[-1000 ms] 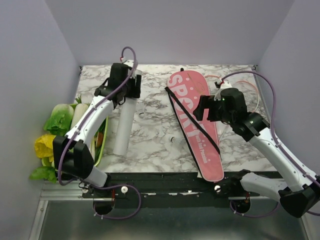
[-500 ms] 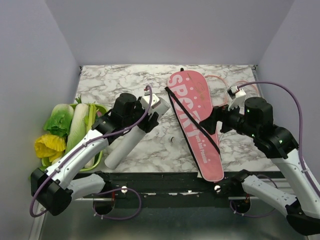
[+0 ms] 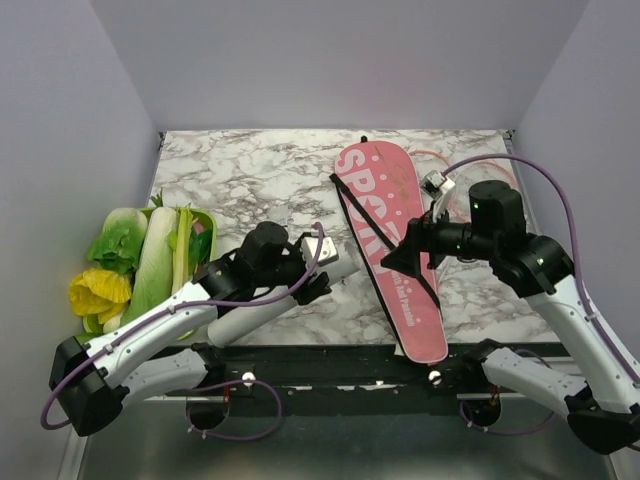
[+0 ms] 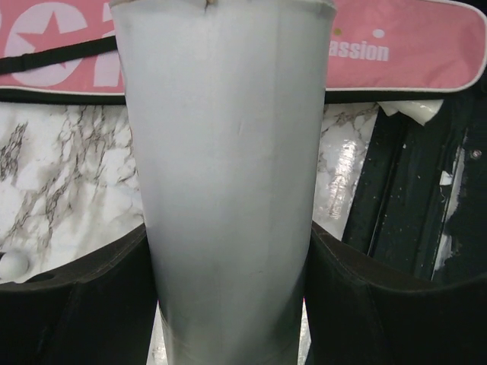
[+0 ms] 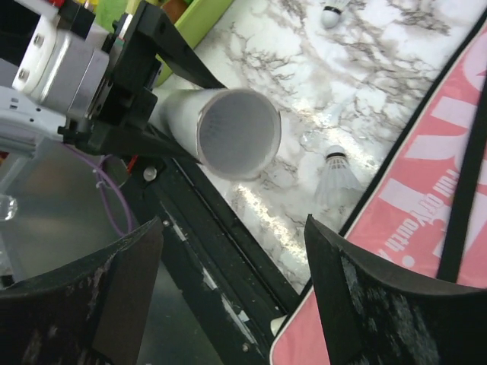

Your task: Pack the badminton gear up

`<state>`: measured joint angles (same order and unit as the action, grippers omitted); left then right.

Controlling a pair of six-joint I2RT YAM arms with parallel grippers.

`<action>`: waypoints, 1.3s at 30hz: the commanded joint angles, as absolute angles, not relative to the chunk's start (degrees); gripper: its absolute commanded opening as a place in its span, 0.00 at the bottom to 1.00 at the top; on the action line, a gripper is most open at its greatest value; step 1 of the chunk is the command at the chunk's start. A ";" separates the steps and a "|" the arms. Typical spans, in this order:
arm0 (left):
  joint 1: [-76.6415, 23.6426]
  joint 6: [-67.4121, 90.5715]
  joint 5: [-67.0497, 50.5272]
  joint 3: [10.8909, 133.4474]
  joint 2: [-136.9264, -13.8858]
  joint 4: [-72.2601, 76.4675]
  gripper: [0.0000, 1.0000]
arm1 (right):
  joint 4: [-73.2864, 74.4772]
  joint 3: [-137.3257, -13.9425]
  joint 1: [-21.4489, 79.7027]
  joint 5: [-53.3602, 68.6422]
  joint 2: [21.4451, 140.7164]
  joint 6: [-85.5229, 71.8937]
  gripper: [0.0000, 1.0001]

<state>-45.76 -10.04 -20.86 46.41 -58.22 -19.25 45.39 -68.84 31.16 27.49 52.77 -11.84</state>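
Grips the white tube (image 4: 228, 190) in the left gripper (image 3: 312, 268), with black fingers (image 4: 72, 304) pressed on either side of its body and spread as wide as the tube itself; holds it slanted across the near edge of the marble table (image 3: 250, 170), one end down by the green tray (image 3: 207, 232) of leafy vegetables, the open mouth turned toward the pink cover (image 3: 372, 200) lettered "SPORT"; faces that mouth with the right gripper (image 3: 398, 255), poised over the cover's black strap (image 3: 350, 198), near the tube's end but apart from it; has the right jaws well apart, nothing between them and nothing touched; shows, in the right wrist view, one white shuttlecock (image 5: 337, 175) lying on the marble between the tube's mouth and the cover's edge, and another (image 5: 332, 14) farther back on the table.
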 commanded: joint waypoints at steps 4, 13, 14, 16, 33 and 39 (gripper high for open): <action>-50.62 -11.34 -25.40 40.61 -51.77 -9.06 0.00 | 41.05 -70.66 31.38 40.42 57.74 -10.46 0.69; -51.86 -10.90 -24.08 38.58 -51.24 -7.38 0.00 | 36.92 -68.38 31.46 46.05 58.97 -13.18 0.50; -51.94 -10.90 -23.73 38.58 -51.24 -7.21 0.00 | 36.65 -67.60 31.38 46.75 58.97 -13.44 0.49; -52.03 -10.90 -23.20 38.50 -51.24 -6.94 0.00 | 35.26 -66.36 31.38 47.63 58.97 -14.41 0.48; -52.03 -10.99 -20.39 38.06 -49.39 -6.06 0.00 | 31.82 -62.75 34.98 48.08 61.26 -17.49 0.46; -52.12 -10.81 -20.39 38.14 -49.48 -6.24 0.00 | 31.29 -63.37 36.21 47.37 62.05 -18.02 0.44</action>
<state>-51.77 -10.63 -21.19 38.44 -50.54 -8.99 32.77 -63.24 35.24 46.87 61.34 -16.95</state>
